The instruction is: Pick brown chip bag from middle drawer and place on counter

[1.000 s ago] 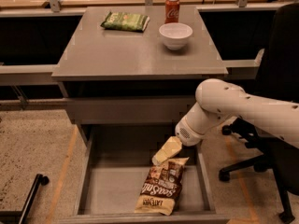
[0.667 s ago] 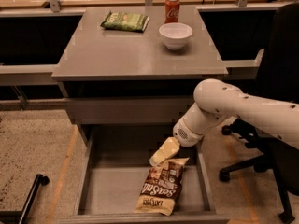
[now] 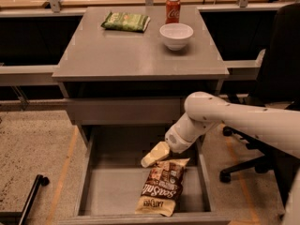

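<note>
**Worktop** (image 3: 126,55): the grey counter on top of the cabinet. Its front half and left edge are bare.

**Arm** (image 3: 243,121): white, entering from the right and passing below the worktop's front-right corner. It now sits a little further left and lower than one second ago.

**Middle drawer** (image 3: 110,186): pulled out beneath the worktop's front edge. The left half of its floor is open.

**Office chair** (image 3: 281,69): black, standing close beside the worktop's right edge and crowding that side.

**Brown chip bag** (image 3: 161,187): lies flat in the right half of the drawer, lengthwise front to back, in the same position as before.

**Green bag** (image 3: 125,21): near the far edge, left of centre.

**White bowl** (image 3: 176,35): right of centre, just in front of the red can (image 3: 173,10) at the far edge.

**End effector** (image 3: 154,155): cream-coloured, low inside the drawer just beside the bag's far end. It has shifted slightly left. It is spread wide; whether it touches the bag cannot be told.
</note>
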`<state>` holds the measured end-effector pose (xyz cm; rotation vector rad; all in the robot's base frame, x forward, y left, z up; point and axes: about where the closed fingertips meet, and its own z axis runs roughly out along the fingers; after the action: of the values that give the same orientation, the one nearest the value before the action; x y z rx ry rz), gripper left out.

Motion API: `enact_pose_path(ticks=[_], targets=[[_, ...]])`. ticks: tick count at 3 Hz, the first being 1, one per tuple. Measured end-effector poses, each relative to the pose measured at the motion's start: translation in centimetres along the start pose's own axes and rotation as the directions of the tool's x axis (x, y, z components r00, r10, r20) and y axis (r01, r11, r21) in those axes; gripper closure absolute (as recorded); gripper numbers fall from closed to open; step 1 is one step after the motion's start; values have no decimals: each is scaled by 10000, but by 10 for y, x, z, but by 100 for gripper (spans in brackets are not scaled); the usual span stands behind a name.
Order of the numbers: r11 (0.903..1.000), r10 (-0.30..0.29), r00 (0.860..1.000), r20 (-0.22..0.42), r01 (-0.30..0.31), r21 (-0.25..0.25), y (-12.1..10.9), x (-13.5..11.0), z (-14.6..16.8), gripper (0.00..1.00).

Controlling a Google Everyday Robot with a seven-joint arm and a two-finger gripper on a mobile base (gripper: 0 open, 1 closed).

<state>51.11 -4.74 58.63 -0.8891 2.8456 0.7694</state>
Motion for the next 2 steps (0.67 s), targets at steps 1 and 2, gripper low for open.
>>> enact_pose_path(ticks=[1, 2], targets=[[9902, 1340, 9890, -633, -1311, 484, -27, 2, 39, 0], [9666, 2440, 9621, -1220, -2310, 1112, -54, 13, 70, 0]])
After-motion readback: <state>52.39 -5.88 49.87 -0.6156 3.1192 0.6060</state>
